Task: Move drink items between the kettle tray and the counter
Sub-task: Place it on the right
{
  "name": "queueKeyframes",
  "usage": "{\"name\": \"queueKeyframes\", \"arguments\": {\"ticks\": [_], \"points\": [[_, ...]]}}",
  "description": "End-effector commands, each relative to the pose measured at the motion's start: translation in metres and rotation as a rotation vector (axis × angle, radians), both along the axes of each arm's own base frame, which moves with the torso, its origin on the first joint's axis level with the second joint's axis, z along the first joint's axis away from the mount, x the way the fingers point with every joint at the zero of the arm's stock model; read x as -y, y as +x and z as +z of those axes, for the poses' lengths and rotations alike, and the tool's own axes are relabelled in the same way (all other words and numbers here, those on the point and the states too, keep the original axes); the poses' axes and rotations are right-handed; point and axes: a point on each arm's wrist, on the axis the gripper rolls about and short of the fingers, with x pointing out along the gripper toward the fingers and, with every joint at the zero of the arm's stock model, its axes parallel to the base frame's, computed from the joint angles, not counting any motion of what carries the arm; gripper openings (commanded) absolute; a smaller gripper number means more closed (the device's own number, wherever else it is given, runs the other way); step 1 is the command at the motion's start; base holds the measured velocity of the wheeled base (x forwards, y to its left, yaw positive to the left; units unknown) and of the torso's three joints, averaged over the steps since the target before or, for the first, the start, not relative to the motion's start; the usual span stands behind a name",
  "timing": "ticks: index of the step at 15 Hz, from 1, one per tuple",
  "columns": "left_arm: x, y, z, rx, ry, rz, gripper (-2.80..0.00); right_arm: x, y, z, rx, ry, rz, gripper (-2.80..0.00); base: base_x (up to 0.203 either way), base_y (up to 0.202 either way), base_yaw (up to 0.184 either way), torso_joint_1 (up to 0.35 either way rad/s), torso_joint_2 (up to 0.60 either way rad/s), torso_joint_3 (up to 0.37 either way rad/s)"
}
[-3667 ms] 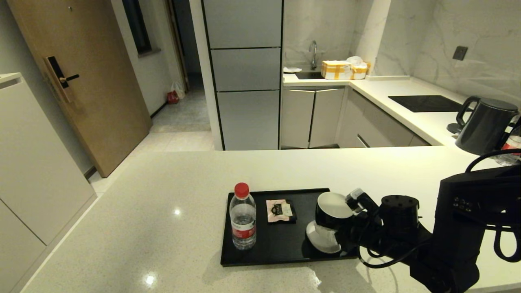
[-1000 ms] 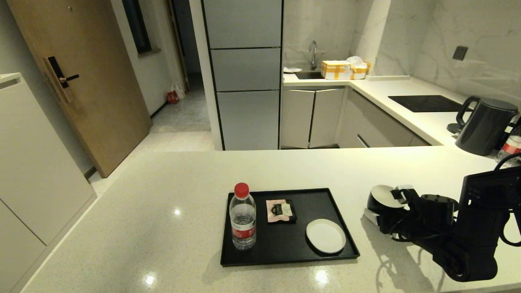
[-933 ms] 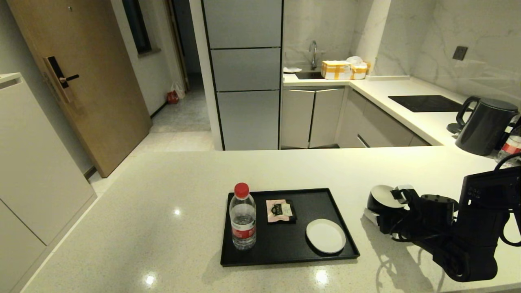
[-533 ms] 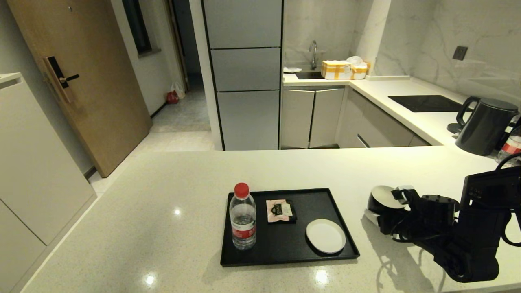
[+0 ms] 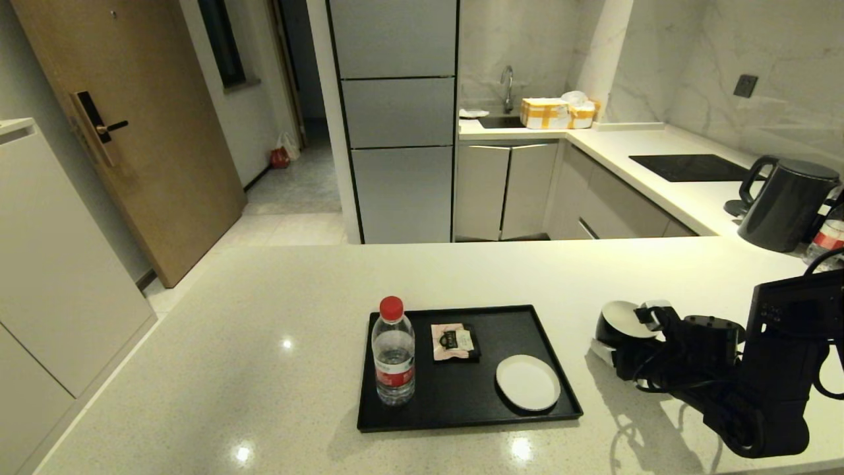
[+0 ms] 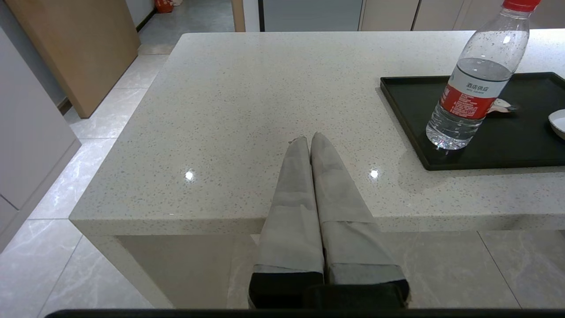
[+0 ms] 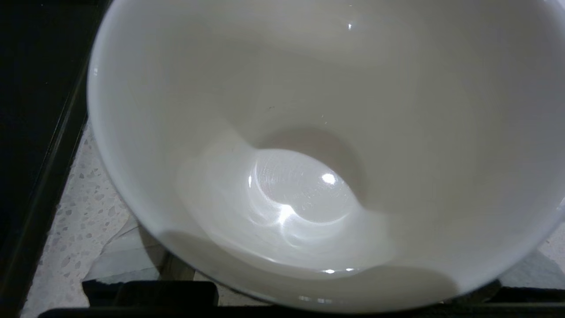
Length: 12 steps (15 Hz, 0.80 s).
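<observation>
The small cup [image 5: 610,330], black outside and white inside, is at the counter [image 5: 297,343] just right of the kettle tray [image 5: 461,396]. My right gripper [image 5: 622,328] is shut on the cup, one finger on each side. In the right wrist view the cup's white inside [image 7: 309,132] fills the picture, with a fingertip [image 7: 128,260] showing beside its wall. I cannot tell whether the cup's base touches the stone. My left gripper [image 6: 310,140] is shut and empty, parked over the counter's near left edge, away from the tray [image 6: 507,150].
On the tray stand a red-capped water bottle [image 5: 393,353], a tea sachet [image 5: 453,341] and a bare white saucer [image 5: 527,381]. A dark kettle [image 5: 784,204] and a black hob panel [image 5: 689,167] are at the far right.
Since 3.7 s ago my right gripper has carried the cup off the saucer to the counter right of the tray. Over the last second it has barely moved.
</observation>
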Motion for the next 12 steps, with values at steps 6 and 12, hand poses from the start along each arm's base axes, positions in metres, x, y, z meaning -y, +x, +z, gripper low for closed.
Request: {"name": "queueKeyframes", "arguments": {"ticks": [6, 12], "points": [[0.0, 0.0, 0.0, 0.0, 0.0, 0.0, -2.8, 0.0, 0.0006, -0.0003, 0.007, -0.001, 0.002, -2.8, 0.0, 0.0, 0.0, 0.0, 0.0, 0.0], [0.0, 0.0, 0.0, 0.0, 0.0, 0.0, -2.8, 0.0, 0.0009, -0.0014, 0.012, -0.001, 0.002, 0.0, 0.0, 0.0, 0.0, 0.0, 0.0, 0.0]]}}
